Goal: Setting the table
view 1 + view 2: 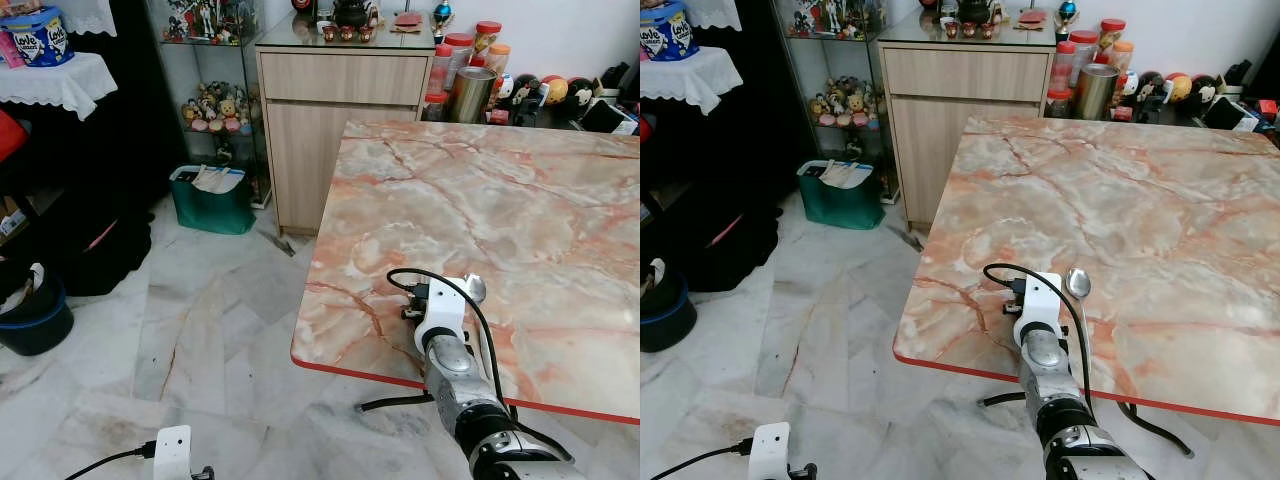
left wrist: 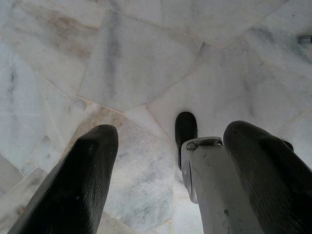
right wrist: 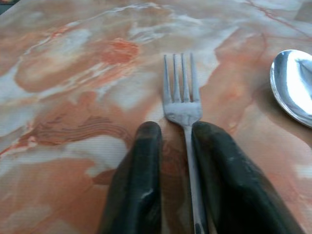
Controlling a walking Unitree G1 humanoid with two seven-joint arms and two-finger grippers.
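- The floor (image 1: 210, 330) is pale marble tile and spreads to the left of the worktop.
- The worktop (image 1: 520, 200) has a pink-orange marbled surface with a red edge and takes up the right half of the head views.
- A wooden cabinet (image 1: 340, 130) stands beyond the worktop's far left corner, with small ornaments on its top.
- A glass display shelf (image 1: 210, 90) holding figurines stands just left of the cabinet.
- A green bin (image 1: 210, 200) sits on the floor in front of the shelf.
- Jars and containers (image 1: 470, 70) are grouped at the far edge of the worktop, beside the cabinet.
- The right arm (image 1: 460, 380) reaches over the near edge of the worktop, with a black cable looped above its wrist.
- The right claw (image 3: 175, 146) rests low on the worktop near that front edge. Its two black fingers (image 3: 141, 165) lie to either side of the fork handle with a gap between them, not clenched on it.
- The left claw (image 2: 165, 161) hangs low over the floor at the robot's left. Its fingers are spread apart and hold nothing.
- The fork (image 3: 181, 92) lies flat on the worktop with its tines pointing away from the right claw; its handle runs back between the fingers.
- The spoon (image 1: 1078, 283) lies on the worktop just beside the fork, on its right, apart from it, bowl facing up.
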